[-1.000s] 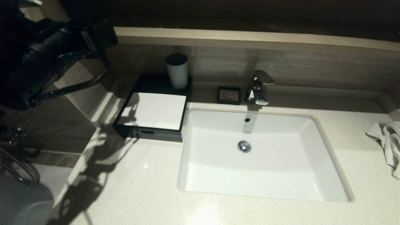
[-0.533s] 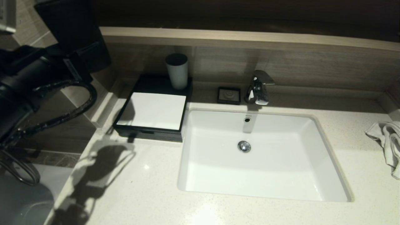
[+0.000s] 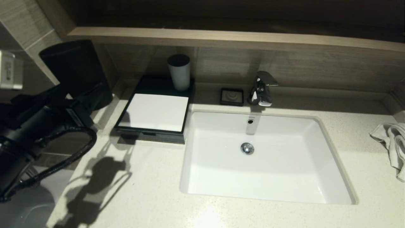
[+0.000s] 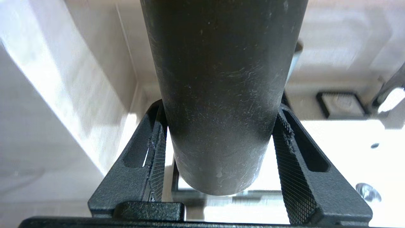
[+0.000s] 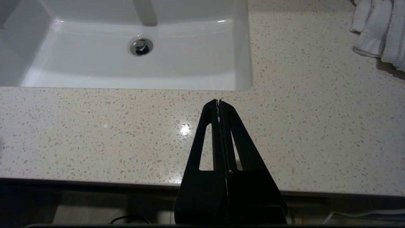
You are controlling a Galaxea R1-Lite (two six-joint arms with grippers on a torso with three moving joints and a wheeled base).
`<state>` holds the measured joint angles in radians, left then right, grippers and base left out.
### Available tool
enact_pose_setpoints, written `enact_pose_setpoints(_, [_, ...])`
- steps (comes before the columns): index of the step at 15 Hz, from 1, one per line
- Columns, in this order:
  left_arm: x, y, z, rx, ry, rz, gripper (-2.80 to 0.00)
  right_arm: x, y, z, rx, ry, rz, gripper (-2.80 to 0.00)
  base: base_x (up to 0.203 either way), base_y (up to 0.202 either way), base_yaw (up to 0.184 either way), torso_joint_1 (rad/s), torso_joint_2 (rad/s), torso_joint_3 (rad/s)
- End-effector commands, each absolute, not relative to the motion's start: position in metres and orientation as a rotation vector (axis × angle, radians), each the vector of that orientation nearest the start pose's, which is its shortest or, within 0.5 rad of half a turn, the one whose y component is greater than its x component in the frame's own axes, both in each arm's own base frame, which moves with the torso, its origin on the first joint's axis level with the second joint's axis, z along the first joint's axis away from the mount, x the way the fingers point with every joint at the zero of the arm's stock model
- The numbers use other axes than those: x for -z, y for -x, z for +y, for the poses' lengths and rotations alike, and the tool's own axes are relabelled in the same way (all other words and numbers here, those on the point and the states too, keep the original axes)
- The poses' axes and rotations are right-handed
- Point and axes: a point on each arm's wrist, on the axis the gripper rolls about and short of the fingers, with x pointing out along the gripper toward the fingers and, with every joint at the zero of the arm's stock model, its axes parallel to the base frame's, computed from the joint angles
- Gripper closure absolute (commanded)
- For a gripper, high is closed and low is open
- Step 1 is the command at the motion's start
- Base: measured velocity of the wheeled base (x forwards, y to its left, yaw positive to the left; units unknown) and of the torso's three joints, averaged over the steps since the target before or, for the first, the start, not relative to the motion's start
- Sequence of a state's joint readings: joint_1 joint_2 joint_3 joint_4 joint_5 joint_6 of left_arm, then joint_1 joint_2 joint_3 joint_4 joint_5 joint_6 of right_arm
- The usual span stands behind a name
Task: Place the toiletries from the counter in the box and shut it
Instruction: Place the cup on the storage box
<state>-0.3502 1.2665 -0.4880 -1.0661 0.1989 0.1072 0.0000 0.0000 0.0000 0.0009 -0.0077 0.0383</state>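
Nearest the viewer, the right gripper (image 5: 219, 104) hangs over the front edge of the cream-white speckled stone counter (image 3: 152, 190), its two black fingers pressed together with nothing between them. Beyond it lies the white rectangular basin (image 3: 221, 177).

At the left edge of the head frame, the left gripper (image 4: 221, 109) is clamped on a tall matt-black cylindrical cup (image 3: 74, 69), one ribbed pad on each side of its wall; the cup stands upright in the upper left of the frame.

No translucent white packets with green labels are visible in any view, so the toiletries cannot be located. The low black rectangular box with a white top panel (image 3: 155, 110) sits left of the basin, its drawer front facing the viewer and, by appearance, pushed in.

Key relation: the box lies to the right of the held black cup, near it, with the cup's long axis vertical. The left arm is much the nearer to the box.

Farther back stand a grey-white cup (image 3: 179, 72) on the box's rear, a small black square soap dish (image 3: 232, 96), a chrome tap (image 3: 261, 88) and, at far right, a white cloth towel (image 3: 390, 142).

Compared with a second ago, the left arm sits lower in the frame, more of the black cup is exposed, and the arm's shadow has slid off the white panel onto the counter.
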Motion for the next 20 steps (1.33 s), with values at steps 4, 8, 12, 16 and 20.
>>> enact_pose_setpoints(4, [-0.207,-0.191,-0.064,0.115,-0.040,-0.213,0.00,-0.075,0.023,0.000,0.008,-0.038,0.001,0.00,0.000,0.000,0.000,0.000,0.00,0.000])
enact_pose_setpoints(8, [-0.196,-0.205,-0.068,0.076,-0.030,-0.241,0.00,-0.075,0.023,0.000,0.008,-0.038,0.001,0.00,0.000,0.000,0.000,0.000,0.00,0.000])
enact_pose_setpoints(12, [-0.184,-0.219,-0.073,0.073,-0.029,-0.239,0.00,-0.075,0.023,0.000,0.008,-0.038,0.001,0.00,0.000,0.000,0.000,0.000,0.00,0.000])
enact_pose_setpoints(16, [-0.175,-0.231,-0.077,0.057,-0.035,-0.226,0.00,-0.075,0.023,0.000,0.008,-0.038,0.000,0.00,0.000,0.000,0.000,0.000,0.00,0.000])
enact_pose_setpoints(20, [-0.168,-0.246,-0.083,0.056,-0.041,-0.205,0.00,-0.075,0.023,0.000,0.008,-0.038,0.000,0.00,0.000,0.000,0.000,0.000,0.00,0.000])
